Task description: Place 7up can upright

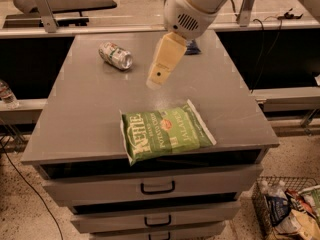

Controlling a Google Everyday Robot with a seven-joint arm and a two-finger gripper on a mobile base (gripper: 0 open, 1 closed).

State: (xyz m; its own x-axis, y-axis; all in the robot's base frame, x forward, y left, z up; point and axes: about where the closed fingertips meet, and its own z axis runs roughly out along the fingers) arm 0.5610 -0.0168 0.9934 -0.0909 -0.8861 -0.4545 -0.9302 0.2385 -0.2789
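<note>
The 7up can (115, 55) lies on its side at the far left of the grey cabinet top (95, 109), its silver end facing right and toward me. My gripper (159, 74) hangs from the white arm over the middle of the top. It is to the right of the can, well apart from it, and holds nothing that I can see.
A green Kettle chip bag (165, 135) lies flat near the front edge. A dark small object (191, 47) sits at the far side, partly behind the arm. Drawers (157, 187) are below. A wire basket with trash (290, 209) stands on the floor at right.
</note>
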